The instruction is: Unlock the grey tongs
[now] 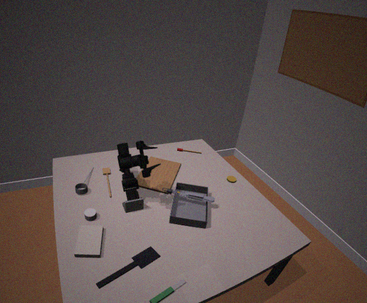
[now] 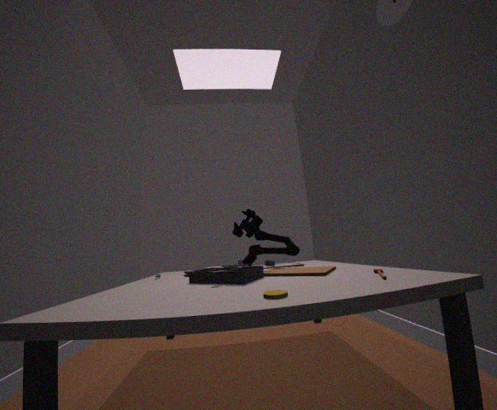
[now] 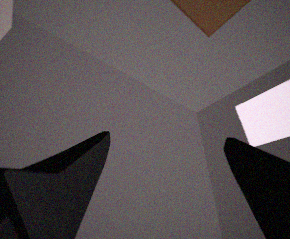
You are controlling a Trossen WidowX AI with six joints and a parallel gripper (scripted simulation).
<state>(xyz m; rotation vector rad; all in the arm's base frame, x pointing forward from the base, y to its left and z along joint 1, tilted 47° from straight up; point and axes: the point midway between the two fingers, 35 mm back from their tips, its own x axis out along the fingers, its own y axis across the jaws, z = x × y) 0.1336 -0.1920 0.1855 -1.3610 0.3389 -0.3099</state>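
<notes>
The grey tongs lie across the dark roasting tin, near its back wall. Their arms are close together. The wide end sticks out past the tin's right wall, and the end with a thin loop and a yellow spot reaches past the left wall toward the board. In the exterior view the tongs are hard to make out. The wooden board lies flat behind and left of the tin. My gripper is open and empty, raised high above the table, away from the tongs. The wrist view shows only walls and ceiling.
A wooden spatula, a dark ring and a round white-topped pot are left of the arm. A pale block, black turner and green-handled tool lie nearer. A yellow disc and red-ended tool lie beyond.
</notes>
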